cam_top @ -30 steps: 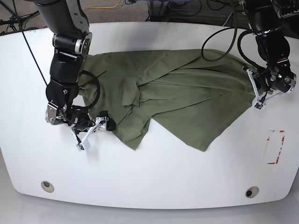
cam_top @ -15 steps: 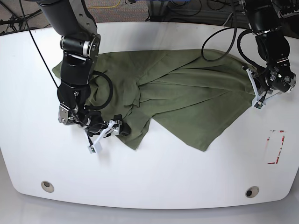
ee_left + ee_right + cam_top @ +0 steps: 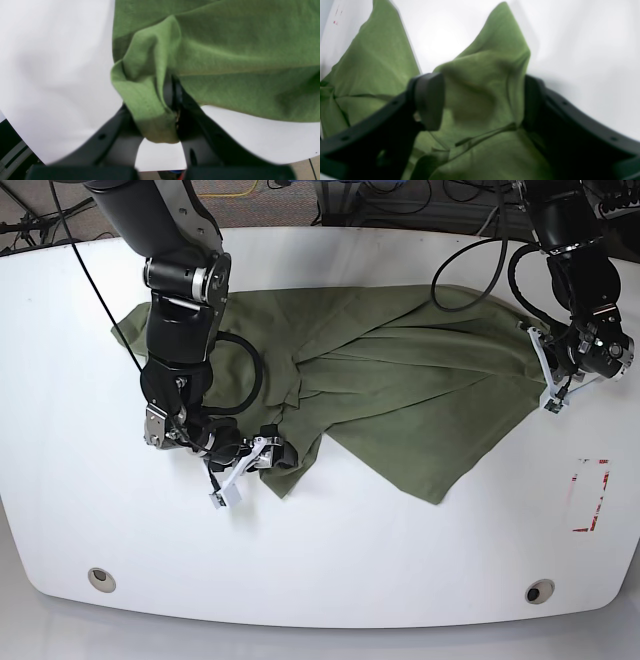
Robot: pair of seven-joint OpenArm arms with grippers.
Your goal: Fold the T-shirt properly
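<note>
Nearest the front edge of the white table [image 3: 330,570], well short of the T-shirt [image 3: 400,380], two small round fittings are set into the tabletop, one toward each front corner. Beyond them the olive-green T-shirt lies crumpled across the middle of the table, its lowest pointed flap reaching toward the front edge. A red-and-white mark [image 3: 589,495] sits on the table off the shirt's side nearest the left arm.

At the shirt's near corner on the other side, the right gripper [image 3: 262,460] has its jaws spread apart with a raised fold of cloth between them; in the right wrist view the right gripper [image 3: 482,100] shows one dark pad [image 3: 430,100] clear of the fabric, while the opposite finger touches the fold's edge, so it is not clamped.

At the shirt's far side edge, the left gripper [image 3: 552,395] is pinched together on a bunched hem of the T-shirt; the left wrist view shows the left gripper [image 3: 171,105] with its fingers closed tight on that olive fold, the cloth wrapping over one finger.

Farther back, the shirt spreads toward the table's rear edge, where black cables trail.
</note>
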